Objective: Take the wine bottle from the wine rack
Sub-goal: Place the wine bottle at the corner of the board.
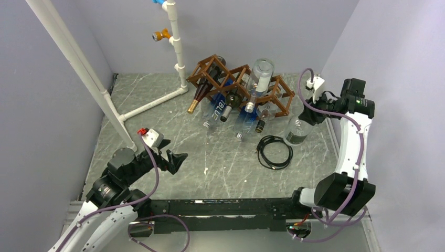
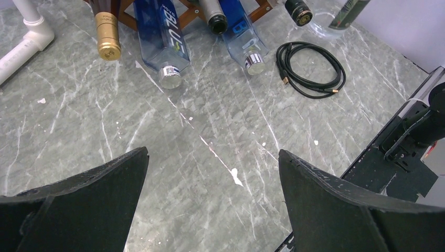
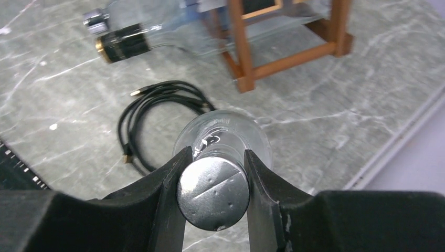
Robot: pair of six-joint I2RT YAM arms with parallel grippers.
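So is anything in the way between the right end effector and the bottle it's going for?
No, nothing visible. The right end effector has its fingers on both sides of the silver cap of the clear bottle. The black cable and wine rack lie off to the side.

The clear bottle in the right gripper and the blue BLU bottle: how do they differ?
The clear bottle hangs tilted above the table beside the wine rack; the blue bottle lies slanted in the rack, neck downward. The right gripper is shut on the clear bottle's neck; nothing holds the blue bottle. Both have silvery caps.
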